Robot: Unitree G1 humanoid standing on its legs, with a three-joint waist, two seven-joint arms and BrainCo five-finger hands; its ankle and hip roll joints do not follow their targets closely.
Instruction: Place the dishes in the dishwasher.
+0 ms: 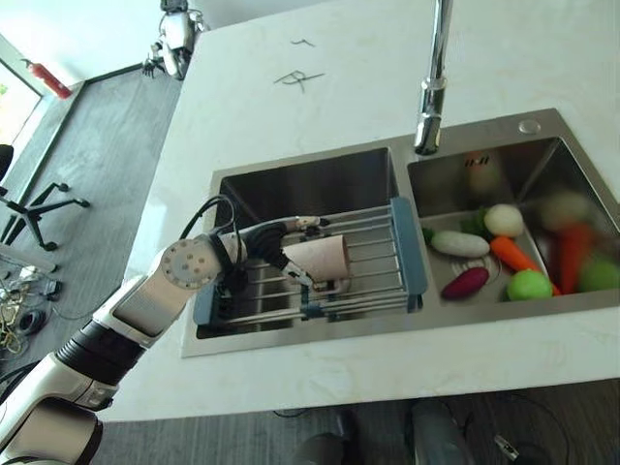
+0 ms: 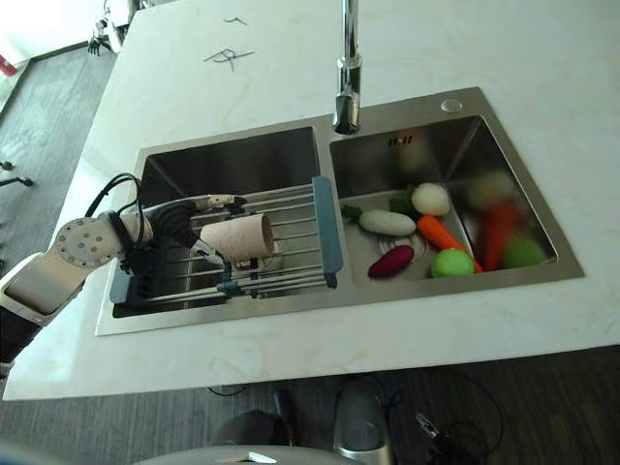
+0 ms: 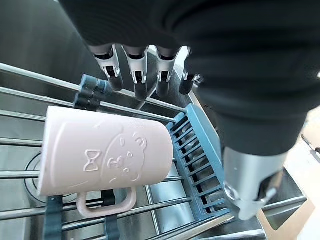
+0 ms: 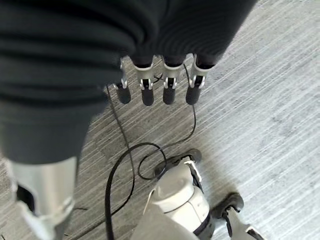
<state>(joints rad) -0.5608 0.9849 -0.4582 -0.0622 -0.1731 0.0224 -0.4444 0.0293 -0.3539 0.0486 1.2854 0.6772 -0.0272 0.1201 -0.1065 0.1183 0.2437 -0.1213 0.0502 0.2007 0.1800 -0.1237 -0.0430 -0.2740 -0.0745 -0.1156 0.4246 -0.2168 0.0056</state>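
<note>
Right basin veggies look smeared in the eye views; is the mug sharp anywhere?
Left eye view: the carrot and its neighbours at the right basin's far end are blurred. Left wrist view: the pink mug on the rack is crisp, embossing readable.

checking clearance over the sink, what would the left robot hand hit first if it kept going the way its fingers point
Probably the wire rack. In the left wrist view the left robot hand has open fingers aimed at the rack's bars just past the pink mug, which lies on its side beside them, untouched. Depth is unclear, so the mug's edge may come first.
</note>
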